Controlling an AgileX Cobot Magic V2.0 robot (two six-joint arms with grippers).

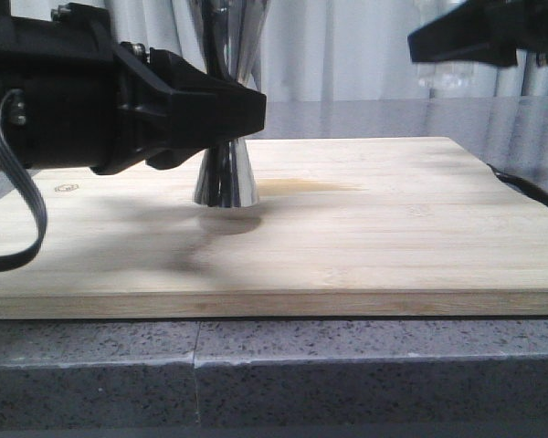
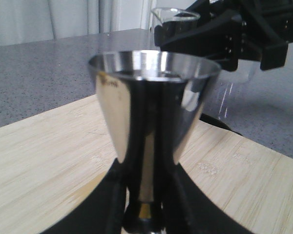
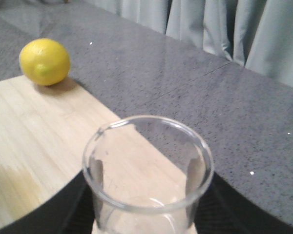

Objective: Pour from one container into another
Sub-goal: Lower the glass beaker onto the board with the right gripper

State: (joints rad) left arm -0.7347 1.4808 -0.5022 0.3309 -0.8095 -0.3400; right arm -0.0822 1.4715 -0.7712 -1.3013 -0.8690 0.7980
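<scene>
Grey speckled countertop (image 1: pixel 347 365) carrying a bamboo board (image 1: pixel 347 237). Left gripper (image 1: pixel 226 114) clamps the steel jigger (image 1: pixel 226 178) at its waist, upright just above the board. Right gripper (image 1: pixel 438 44) holds the glass beaker (image 3: pixel 147 170) aloft, upright (contents unclear). Lemon (image 3: pixel 44 62) at the board's edge.

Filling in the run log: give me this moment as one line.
left gripper: shut on jigger, held just above board | right gripper: holds beaker upright, raised | pour: done | lemon at board edge
</scene>
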